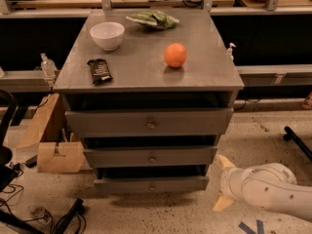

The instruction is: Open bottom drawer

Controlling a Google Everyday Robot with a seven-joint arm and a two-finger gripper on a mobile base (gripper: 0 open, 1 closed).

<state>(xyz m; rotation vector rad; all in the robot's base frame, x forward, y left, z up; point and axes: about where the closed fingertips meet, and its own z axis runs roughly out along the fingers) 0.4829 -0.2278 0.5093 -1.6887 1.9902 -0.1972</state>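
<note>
The grey metal cabinet (146, 72) stands in the middle of the view with three drawers. The bottom drawer (151, 184) is the lowest and slimmest front, with a small round centre knob (152, 186). Above it are the middle drawer (150, 156) and the tall top drawer (148, 122). My gripper (220, 183) is at the lower right, just right of the bottom drawer's right end, on a white arm (268, 189). Its two tan fingers (225, 162) are spread apart with nothing between them. It does not touch the drawer.
On the cabinet top sit a white bowl (107, 34), a dark snack bar (99, 70), an orange (175, 55) and a green bag (153, 19). Cardboard boxes (53, 150) and cables (63, 218) lie left of the cabinet. A dark bar (297, 140) lies on the floor at right.
</note>
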